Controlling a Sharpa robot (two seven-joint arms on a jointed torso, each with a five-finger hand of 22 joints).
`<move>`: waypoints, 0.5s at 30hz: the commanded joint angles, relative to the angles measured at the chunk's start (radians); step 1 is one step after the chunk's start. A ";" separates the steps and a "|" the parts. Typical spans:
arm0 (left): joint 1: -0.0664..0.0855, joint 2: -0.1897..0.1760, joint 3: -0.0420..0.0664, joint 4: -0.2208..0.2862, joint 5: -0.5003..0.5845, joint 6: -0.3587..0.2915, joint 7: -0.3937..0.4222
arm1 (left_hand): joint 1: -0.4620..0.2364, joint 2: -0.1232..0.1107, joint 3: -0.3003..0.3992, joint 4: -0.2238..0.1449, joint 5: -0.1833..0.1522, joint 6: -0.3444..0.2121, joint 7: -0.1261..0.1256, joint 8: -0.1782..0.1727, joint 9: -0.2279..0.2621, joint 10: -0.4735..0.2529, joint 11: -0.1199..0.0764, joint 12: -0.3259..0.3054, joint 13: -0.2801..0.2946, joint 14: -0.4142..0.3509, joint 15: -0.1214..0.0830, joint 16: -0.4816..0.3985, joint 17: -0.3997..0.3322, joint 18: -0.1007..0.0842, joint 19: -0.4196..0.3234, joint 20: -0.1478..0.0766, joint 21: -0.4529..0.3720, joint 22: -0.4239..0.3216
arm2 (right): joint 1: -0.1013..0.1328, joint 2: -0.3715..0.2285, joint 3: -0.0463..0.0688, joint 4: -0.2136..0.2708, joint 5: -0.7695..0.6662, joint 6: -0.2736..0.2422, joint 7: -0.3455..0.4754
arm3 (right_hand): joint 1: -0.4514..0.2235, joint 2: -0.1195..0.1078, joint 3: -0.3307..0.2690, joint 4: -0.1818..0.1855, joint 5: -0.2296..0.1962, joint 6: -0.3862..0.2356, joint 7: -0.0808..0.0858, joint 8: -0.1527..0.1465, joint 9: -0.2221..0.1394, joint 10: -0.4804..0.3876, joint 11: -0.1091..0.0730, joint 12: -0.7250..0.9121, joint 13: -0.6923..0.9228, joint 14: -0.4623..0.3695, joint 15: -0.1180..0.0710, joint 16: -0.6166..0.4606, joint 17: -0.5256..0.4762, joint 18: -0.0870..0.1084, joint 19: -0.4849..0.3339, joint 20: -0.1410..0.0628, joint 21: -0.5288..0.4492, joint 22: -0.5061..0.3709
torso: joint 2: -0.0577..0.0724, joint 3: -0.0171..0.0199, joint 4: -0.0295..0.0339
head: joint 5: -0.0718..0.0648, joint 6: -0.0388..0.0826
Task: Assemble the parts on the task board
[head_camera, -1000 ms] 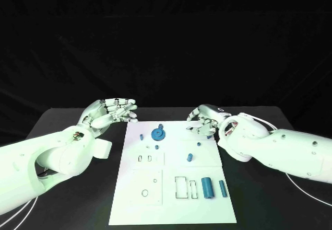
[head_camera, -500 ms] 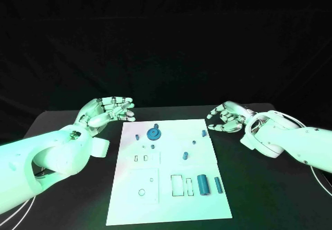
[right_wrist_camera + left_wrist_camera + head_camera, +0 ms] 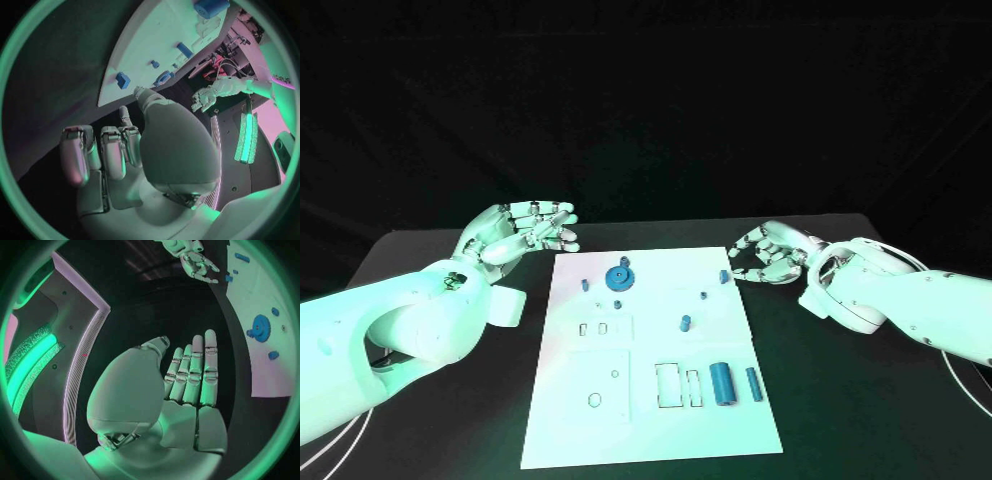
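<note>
Right silver hand hovers empty, fingers loosely curled and apart, just beside the far right edge of the white rectangular task board, nearest a small blue peg; a second ago it reached over that corner. Left silver hand waits released beside the far left corner. Judging by this, the next move calls for picking another blue part.

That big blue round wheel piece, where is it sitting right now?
In the head view, the blue wheel sits near the far end of the white board, left of its middle, nearer the left hand than the right hand.
</note>
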 commanded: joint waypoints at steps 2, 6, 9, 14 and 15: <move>0.000 0.002 0.000 0.000 -0.004 0.019 0.010 | -0.003 -0.006 0.006 -0.001 0.001 -0.003 0.027 -0.006 0.001 0.002 0.005 -0.005 -0.001 -0.008 0.001 0.005 0.001 0.005 -0.007 -0.003 0.004 0.002 | -0.008 0.017 0.000 -0.016 0.016 0.009 -0.006 | 0.006 -0.003 -0.005 -0.001 0.000 -0.009 -0.001 -0.004 -0.001 0.036 0.004 -0.002 0.187 0.104 0.000 0.004 0.263 0.014 0.057 0.004 -0.001 0.205 | 0.000 -0.0005 -0.0010 | 0.001 -0.003; 0.000 0.001 0.000 0.000 -0.004 0.019 0.010 | -0.003 -0.006 0.006 -0.001 0.001 -0.003 0.027 -0.006 0.001 0.002 0.005 -0.005 -0.001 -0.008 0.001 0.005 0.001 0.005 -0.007 -0.003 0.004 0.002 | -0.016 0.031 0.000 -0.028 0.014 0.009 -0.013 | 0.006 -0.003 -0.005 0.000 0.001 -0.010 0.000 -0.005 -0.001 0.035 0.004 -0.003 0.186 0.104 0.000 0.004 0.263 0.014 0.058 0.004 0.000 0.206 | 0.000 -0.0013 -0.0012 | 0.001 -0.005; 0.000 0.001 0.000 0.000 -0.004 0.019 0.010 | -0.003 -0.006 0.006 -0.001 0.001 -0.003 0.027 -0.006 0.001 0.002 0.005 -0.005 -0.001 -0.008 0.001 0.005 0.001 0.005 -0.007 -0.003 0.004 0.002 | -0.022 0.038 0.000 -0.035 0.009 0.012 -0.018 | 0.006 -0.002 -0.005 0.000 0.002 -0.011 0.000 -0.005 -0.001 0.035 0.004 -0.002 0.187 0.104 0.000 0.004 0.263 0.014 0.058 0.004 0.000 0.206 | 0.000 -0.0009 0.0000 | 0.001 -0.007; 0.000 -0.001 0.000 0.000 -0.004 0.019 0.010 | -0.003 -0.006 0.006 -0.001 0.001 -0.003 0.027 -0.006 0.001 0.002 0.005 -0.005 -0.001 -0.008 0.001 0.005 0.001 0.005 -0.007 -0.003 0.004 0.002 | -0.030 0.046 0.000 -0.042 0.004 0.021 -0.023 | 0.009 -0.001 -0.004 -0.001 0.004 -0.012 0.001 -0.006 -0.001 0.036 0.005 -0.002 0.187 0.104 0.000 0.004 0.263 0.013 0.059 0.004 0.001 0.207 | -0.001 -0.0014 0.0007 | 0.002 -0.009; 0.000 -0.001 0.000 0.000 -0.004 0.019 0.010 | -0.003 -0.006 0.006 -0.001 0.001 -0.003 0.027 -0.006 0.001 0.002 0.005 -0.005 -0.001 -0.008 0.001 0.005 0.001 0.005 -0.007 -0.003 0.004 0.002 | -0.032 0.048 0.000 -0.043 0.002 0.022 -0.023 | 0.009 -0.001 -0.004 -0.001 0.004 -0.012 0.001 -0.006 -0.001 0.036 0.005 -0.002 0.187 0.104 0.000 0.004 0.263 0.013 0.059 0.004 0.001 0.207 | -0.001 -0.0015 0.0009 | 0.002 -0.009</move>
